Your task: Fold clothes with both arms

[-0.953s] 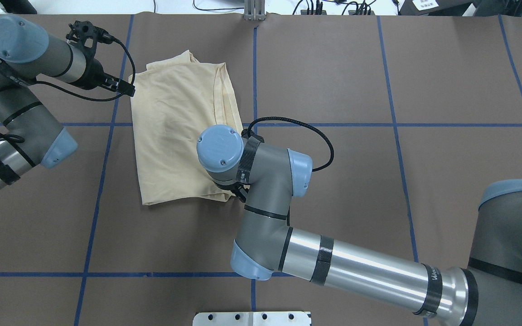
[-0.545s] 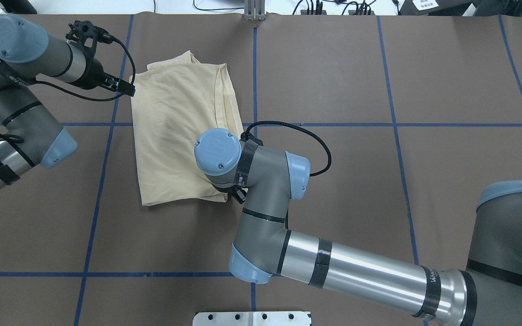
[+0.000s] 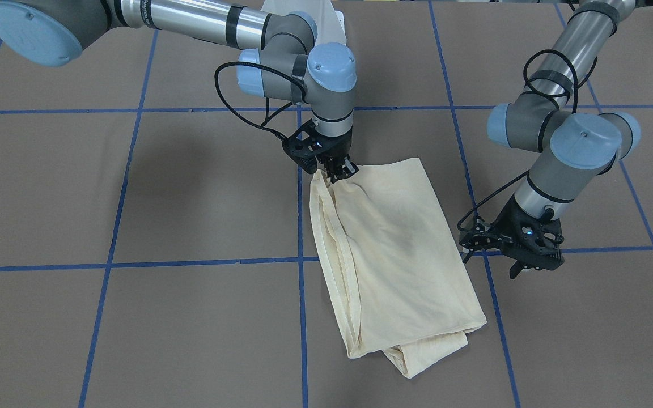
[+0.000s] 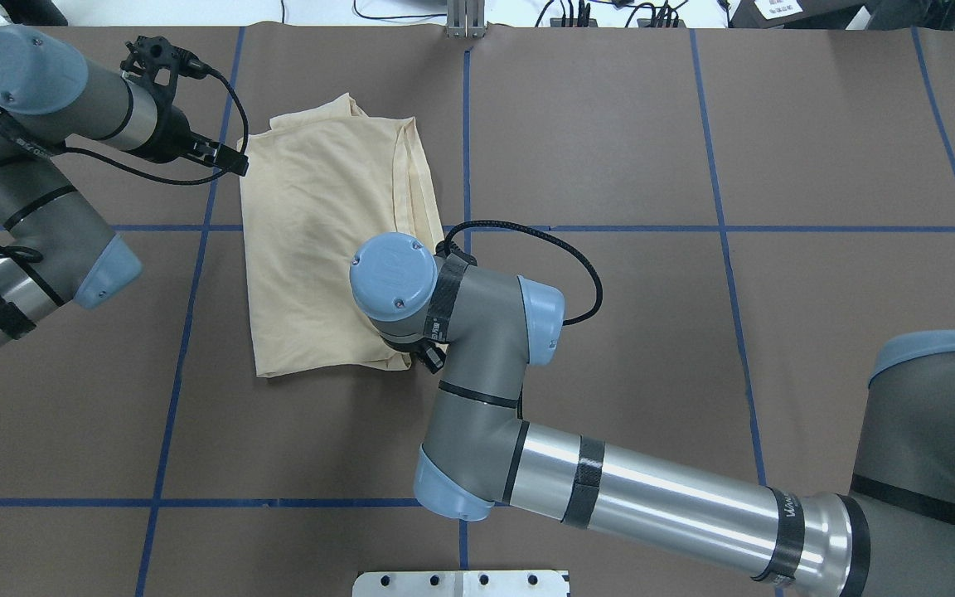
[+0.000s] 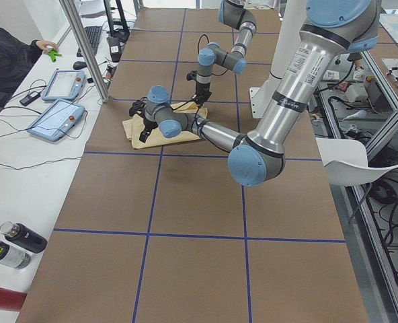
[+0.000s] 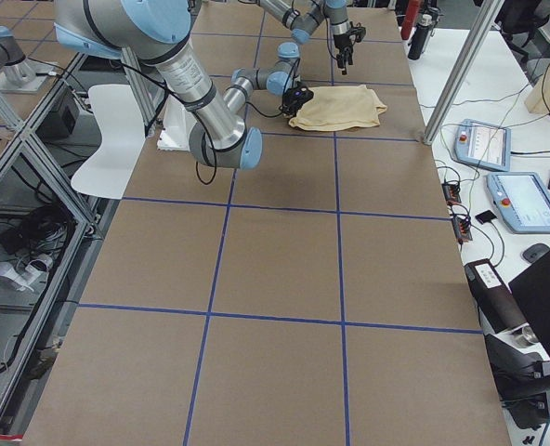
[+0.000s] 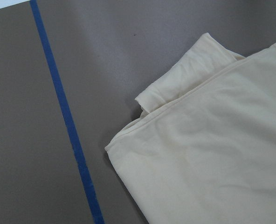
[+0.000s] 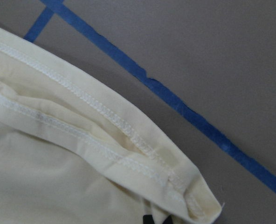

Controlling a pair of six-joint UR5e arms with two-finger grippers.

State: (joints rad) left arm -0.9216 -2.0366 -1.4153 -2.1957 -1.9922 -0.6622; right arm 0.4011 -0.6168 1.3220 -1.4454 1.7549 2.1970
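Off the far edge of the brown desk [image 4: 693, 332], two dark capped bottles [image 5: 24, 237] sit on a white side desk [image 5: 24, 182]; what is in them cannot be told. The left arm [image 4: 46, 108] comes in low over the desk. Its left claw [image 4: 237, 164] hovers just beside the far left corner of the T-shirt [image 4: 320, 207] and holds nothing. Its fingers are spread wide open, though its wrist view shows only cloth, bare desk and a blue tape line [image 7: 65, 121]. The pale cream-yellow T-shirt is folded into a broad rectangle and lies flat on the desk across one tape line. A tucked layer pokes out at its far end, and a faint dark patch shows through the top layer. The right arm [image 4: 652, 497] reaches over the shirt's near end. The right claw [image 3: 340, 169] is clenched on the near right corner, where the stitched hems [image 8: 105, 135] stack up, and the cloth there is gathered up to its tips.
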